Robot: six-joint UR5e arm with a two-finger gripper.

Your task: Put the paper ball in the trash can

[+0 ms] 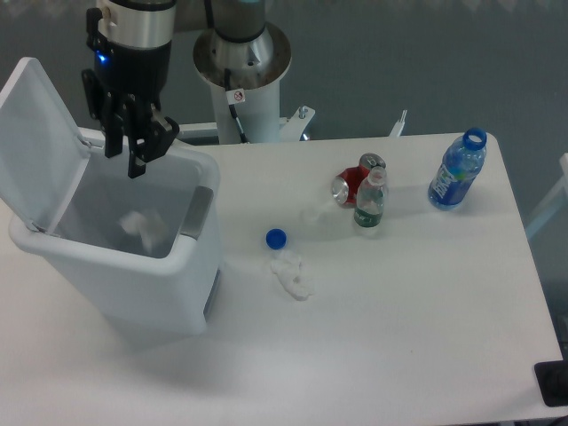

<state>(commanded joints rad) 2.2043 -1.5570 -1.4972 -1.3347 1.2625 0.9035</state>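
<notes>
Over the open trash can [191, 266], gripper [129, 142] with fingers parted, holding nothing. Inside the bin, blurred near the front side, paper ball [138, 224]. Arm cut off at the top edge. Nearby on the table [399, 337], faint translucent cap [311, 214]

The arm [133, 35] is cut off at the top edge; the paper ball [138, 224] inside the bin [133, 293] at left looks blurred.

paper ball [138, 224]: small white crumpled wad, dropping inside the trash can [133, 275], near its front side. trash can: white rectangular bin, lid hinging open up-left, grey panel showing on its right side.
</notes>
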